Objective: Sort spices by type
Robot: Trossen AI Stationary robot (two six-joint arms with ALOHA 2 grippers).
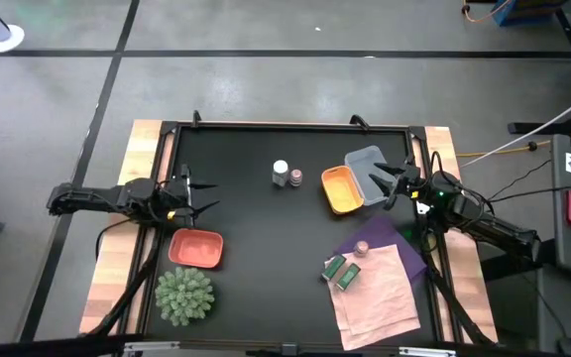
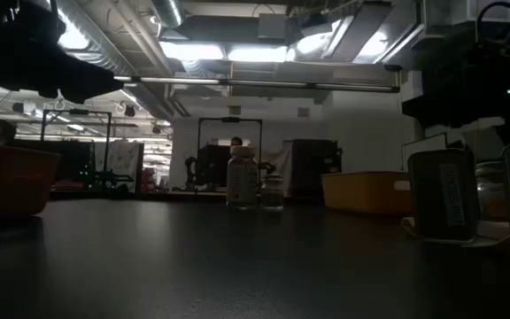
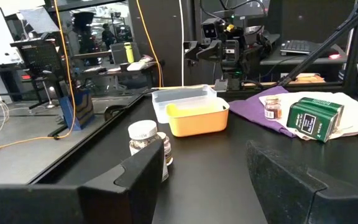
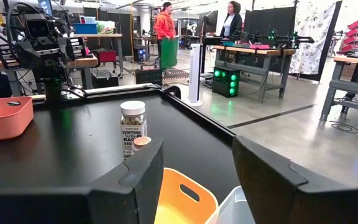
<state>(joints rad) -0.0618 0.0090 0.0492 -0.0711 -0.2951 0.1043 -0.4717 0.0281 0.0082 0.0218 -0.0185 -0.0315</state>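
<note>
Black desk (image 1: 256, 288) holds unsorted spices (image 1: 286, 176) at frame centre, both arms' jaws spread, trays (image 1: 341, 189) empty.

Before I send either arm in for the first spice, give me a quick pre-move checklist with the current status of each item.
1. Left hand open, empty: ok.
2. Right hand open, empty: ok.
3. White-capped jar upright, small jar touching or just beside it: ok.
4. Orange tray empty: ok.
5. Clear tray empty: ok.
6. Green packets on pink cloth, pinkish-topped jar nearby, unsorted: not ok.
</note>
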